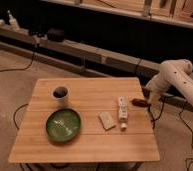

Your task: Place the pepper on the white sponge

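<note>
The pepper (138,103) is a small dark red piece lying near the right edge of the wooden table (85,140). The white sponge (107,120) is a small flat off-white pad lying near the table's middle, left of the pepper. My gripper (151,99) hangs from the white arm (172,77) just right of the pepper, at the table's right edge, close to the pepper's right end.
A long narrow white segmented block (122,108) lies between the sponge and the pepper. A green plate (63,125) sits front left, and a white cup (60,94) with dark contents stands behind it. Cables run on the floor around the table.
</note>
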You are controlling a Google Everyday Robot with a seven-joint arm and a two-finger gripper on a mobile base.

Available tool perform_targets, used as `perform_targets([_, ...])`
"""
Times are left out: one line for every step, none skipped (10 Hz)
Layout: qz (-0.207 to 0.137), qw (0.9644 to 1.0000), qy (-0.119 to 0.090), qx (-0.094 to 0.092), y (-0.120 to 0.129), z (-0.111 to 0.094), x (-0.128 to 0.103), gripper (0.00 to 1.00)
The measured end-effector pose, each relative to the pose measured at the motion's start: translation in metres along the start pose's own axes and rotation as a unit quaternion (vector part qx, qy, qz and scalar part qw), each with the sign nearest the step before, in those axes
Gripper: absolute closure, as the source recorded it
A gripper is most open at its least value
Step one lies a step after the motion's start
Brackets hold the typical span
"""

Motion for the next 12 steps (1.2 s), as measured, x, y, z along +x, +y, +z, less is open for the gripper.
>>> perform_targets([-0.002, 1.0, -0.002, -0.002, -0.003, 0.009, 0.0, 0.35])
perform_targets([-0.001, 1.0, -0.001, -0.009, -0.004, 0.02, 0.001, 0.35])
perform_targets([0.003, 0.9997, 0.003, -0.024, -0.002, 0.034, 0.001, 0.35])
perform_targets([0.009, 0.9993, 0.005, -0.037, 0.001, 0.044, -0.002, 0.35])
perform_targets([0.014, 0.9984, 0.008, -0.054, 0.005, 0.056, -0.006, 0.35])
perform_targets([0.02, 0.9971, 0.013, -0.073, 0.012, 0.069, -0.008, 0.35])
perform_targets([0.021, 0.9963, 0.015, -0.083, 0.015, 0.077, -0.009, 0.35])
perform_targets([0.021, 0.9958, 0.015, -0.088, 0.016, 0.085, -0.012, 0.35])
perform_targets([0.018, 0.9958, 0.014, -0.088, 0.014, 0.089, -0.012, 0.35])
perform_targets([0.015, 0.9958, 0.015, -0.088, 0.012, 0.093, -0.011, 0.35])
perform_targets([0.016, 0.9958, 0.014, -0.089, 0.009, 0.095, -0.01, 0.35])
perform_targets([0.018, 0.9952, 0.015, -0.095, 0.01, 0.097, -0.008, 0.39])
